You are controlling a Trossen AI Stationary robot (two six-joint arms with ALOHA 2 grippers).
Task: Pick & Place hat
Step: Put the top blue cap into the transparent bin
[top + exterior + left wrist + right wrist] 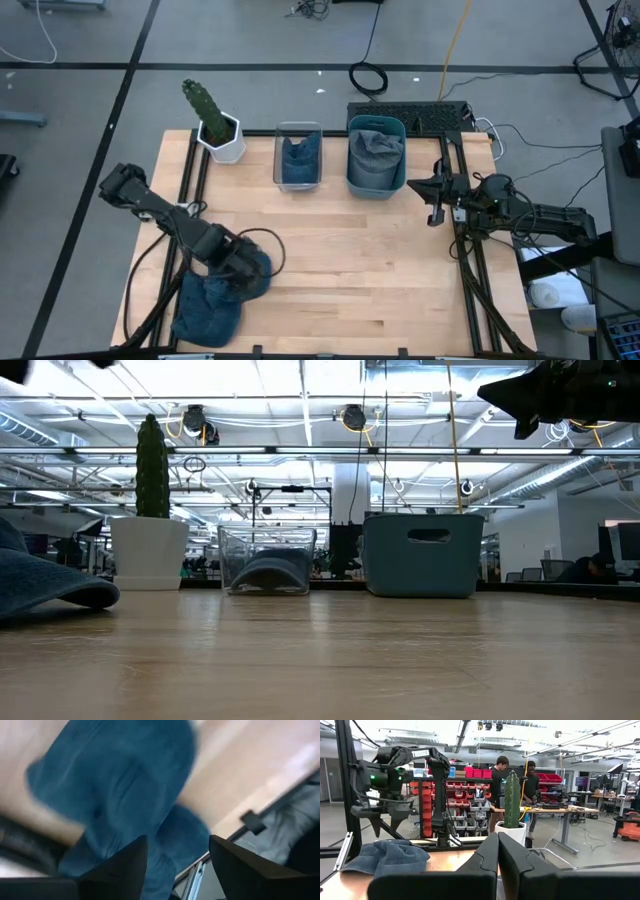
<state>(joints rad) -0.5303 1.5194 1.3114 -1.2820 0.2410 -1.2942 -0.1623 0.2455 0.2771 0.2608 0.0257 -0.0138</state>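
Left gripper [243,268] is well above the near-left part of the light wooden table [380,270], fingers spread apart, nothing between them as far as the left wrist view shows. Directly beyond the fingertips in that view lies the crumpled dark blue fabric hat [120,795]; the tips do not touch the cloth. From above, the hat [210,305] lies flat on the table at the near-left corner, partly under the gripper, not lifted. In the low view the hat [45,585] rests on the tabletop at the left edge.

Progress, as a judgement: early, the grasp on this hat is not made, so pick, carry and drop are all left. The clear plastic bin [298,155], at the far edge of the table, already holds a blue folded cloth item, and the teal plastic bin [375,155] just beside it holds grey-blue fabric, so some items look already placed. Which bin this hat goes to cannot be told.

Left arm pose: stretched from the table's left side toward the near edge, wrist tipped down at the hat.

Right gripper [437,200] waits at the table's right edge, raised, fingers pressed together, holding nothing.

The green cactus in a white pot [215,125] stands at the table's far-left corner, well apart from the hat.
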